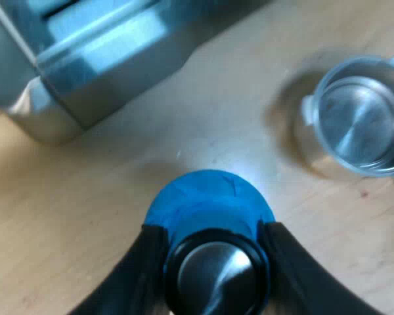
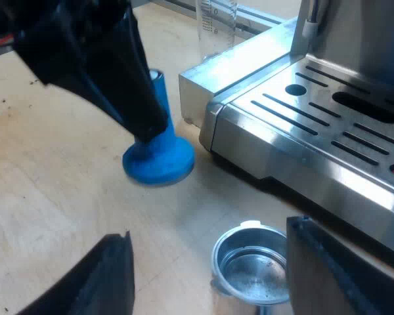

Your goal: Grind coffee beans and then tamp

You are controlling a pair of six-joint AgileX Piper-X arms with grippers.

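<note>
Lifting the tamper (image 1: 207, 193) straight up seems wise: left gripper (image 1: 211, 231) clamps it beside the espresso machine (image 2: 328, 131); right gripper (image 2: 209, 235), fingers apart, straddles the empty-looking holder (image 2: 253, 266) at the machine's front.

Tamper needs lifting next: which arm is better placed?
Left. The left tool is shut on the blue tamper beside the machine; the right tool is open by the metal holder.

Bare tabletop (image 2: 65, 197) between blue tamper (image 2: 159, 163), metal holder (image 2: 251, 266) and espresso machine (image 2: 302, 151).
</note>
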